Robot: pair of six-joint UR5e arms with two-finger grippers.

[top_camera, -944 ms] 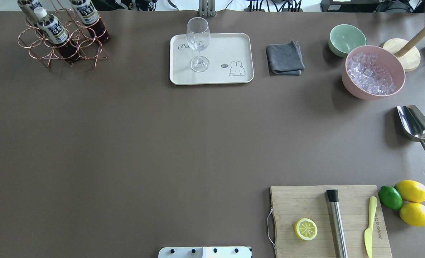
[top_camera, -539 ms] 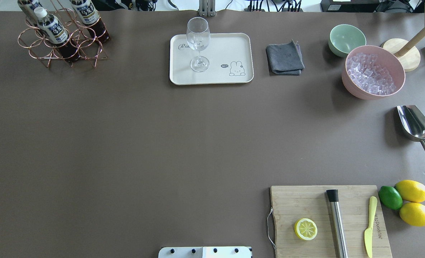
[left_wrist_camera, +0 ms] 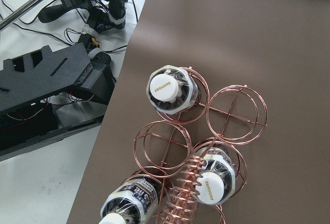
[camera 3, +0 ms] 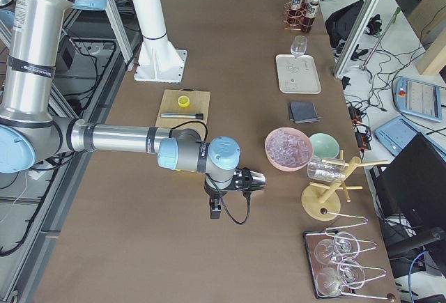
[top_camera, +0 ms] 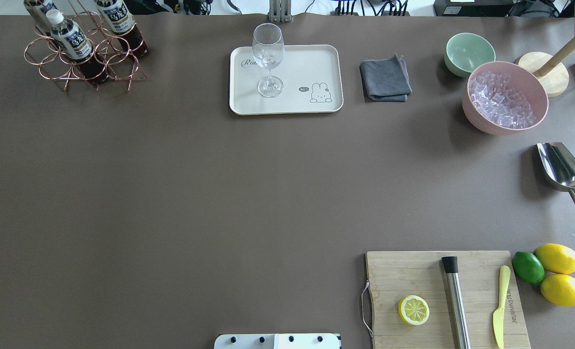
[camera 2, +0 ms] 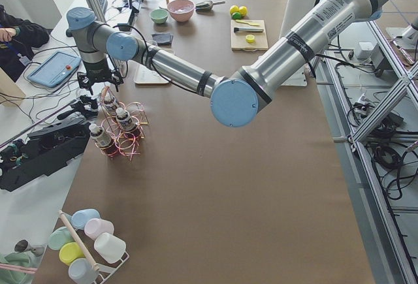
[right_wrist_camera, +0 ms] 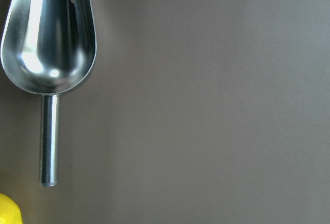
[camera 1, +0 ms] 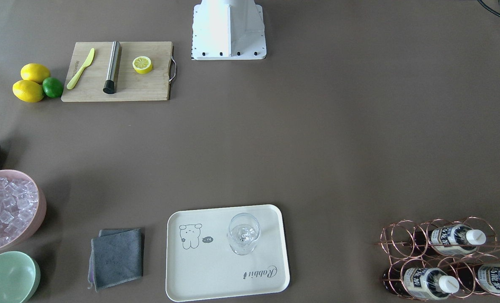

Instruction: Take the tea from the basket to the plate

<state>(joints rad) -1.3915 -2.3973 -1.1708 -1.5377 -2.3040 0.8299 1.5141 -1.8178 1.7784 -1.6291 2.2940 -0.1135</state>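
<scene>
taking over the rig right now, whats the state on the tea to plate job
Left gripper hovers above the basket; jaws open.
Right gripper hangs over the table near the scoop; jaws open too.
All three tea bottles stand in the basket. The plate holds only a wine glass.
Done: nothing.
Left: grasp one tea, lift it out, set it on the plate.

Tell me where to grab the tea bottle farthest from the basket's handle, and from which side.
Probably best: grip the tea by its white cap and neck, from straight above. It stands upright, its body ringed by basket wire, so only the top is free; the handle stands aside.
</scene>
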